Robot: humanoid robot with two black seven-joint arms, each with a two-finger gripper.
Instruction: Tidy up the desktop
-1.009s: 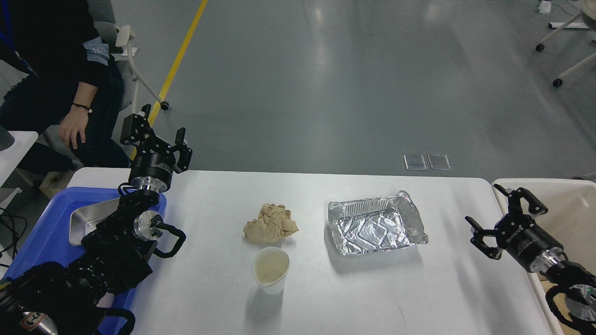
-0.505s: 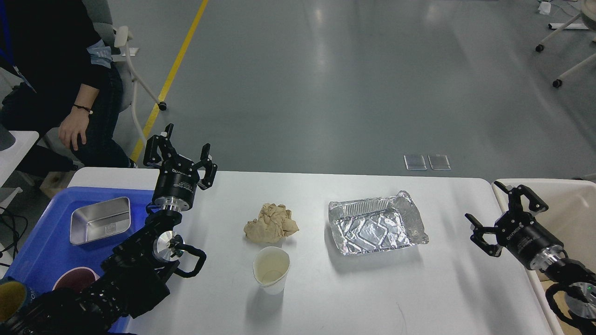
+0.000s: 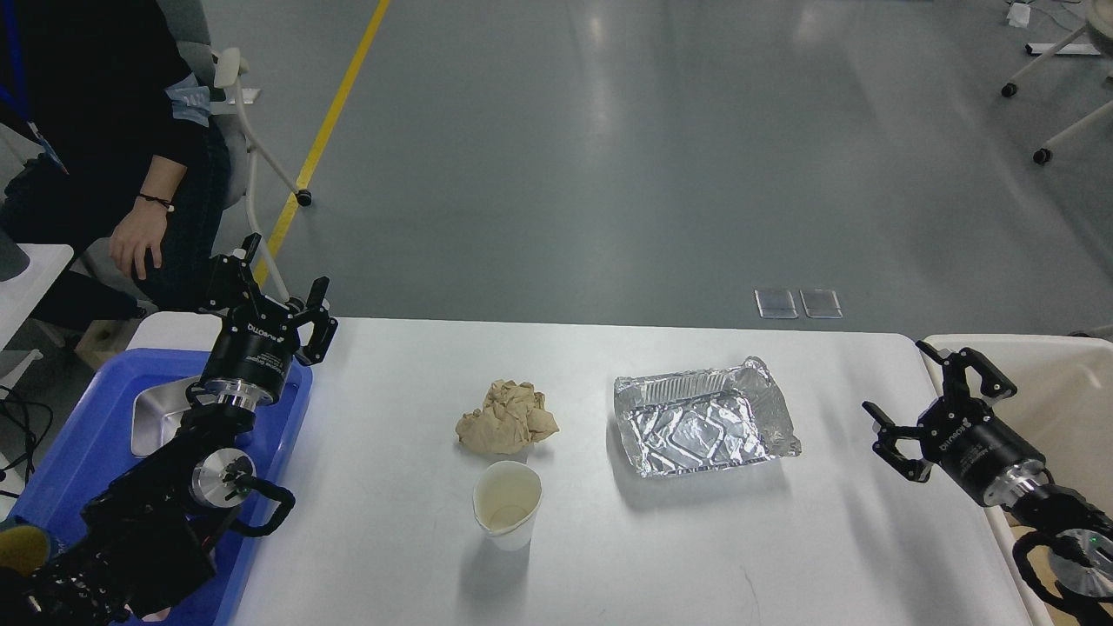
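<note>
The white desktop carries a crumpled brown paper ball near its middle. Just in front of the ball a white paper cup stands upright and looks empty. To the right lies a crinkled foil tray, also empty. My left gripper is open with nothing in it, raised over the far right corner of the blue tray. Off the table's right edge my right gripper is open too and holds nothing, well right of the foil tray.
In the blue tray a metal tin is partly hidden by my left arm. A cream bin stands off the right edge. A seated person and a chair are at the far left.
My left gripper shifted a little right, then came back left over the blue tray, covering part of the tin again. The right gripper barely shifted.
</note>
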